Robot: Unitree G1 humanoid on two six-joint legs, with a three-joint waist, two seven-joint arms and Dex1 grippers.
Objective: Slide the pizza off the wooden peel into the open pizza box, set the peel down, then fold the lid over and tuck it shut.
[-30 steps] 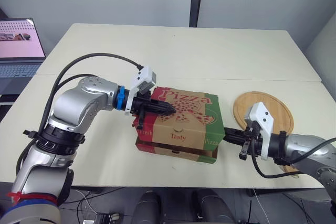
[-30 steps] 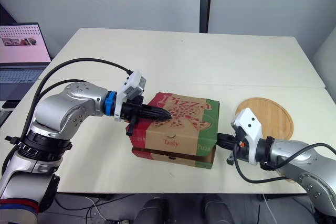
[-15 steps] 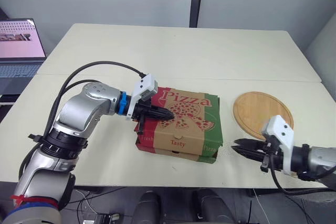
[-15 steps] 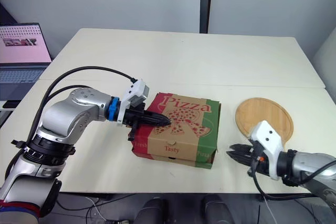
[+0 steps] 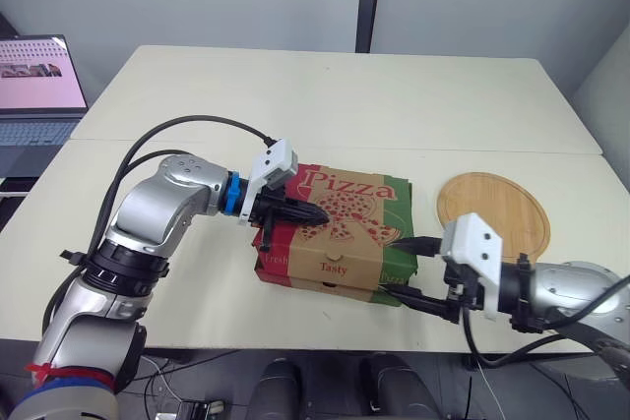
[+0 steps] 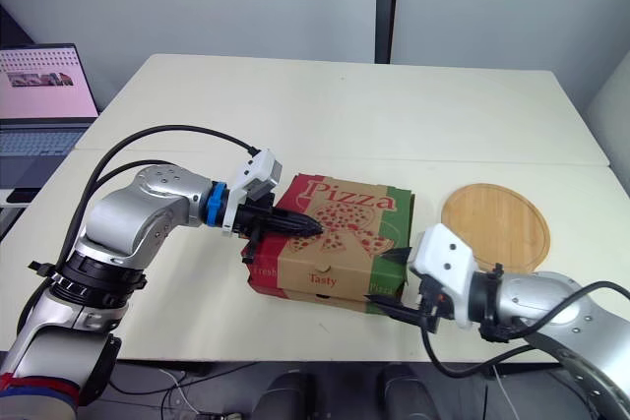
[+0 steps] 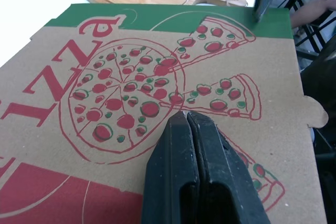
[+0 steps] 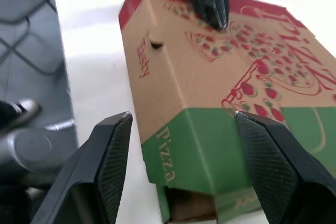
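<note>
With the lid folded down, box (image 5: 335,238) sits mid-table. Left gripper (image 5: 317,212) has fingers pressed together, tips on the lid top. Right gripper (image 5: 406,268) is spread wide, straddling the box's near right corner. Peel (image 5: 492,213) lies flat just right of the box.

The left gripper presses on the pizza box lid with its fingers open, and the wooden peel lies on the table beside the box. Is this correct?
Not quite. The fingers of the left gripper are shut, not open; the left wrist view shows them closed together on the pizza box lid. The wooden peel does lie on the table beside the box.
</note>
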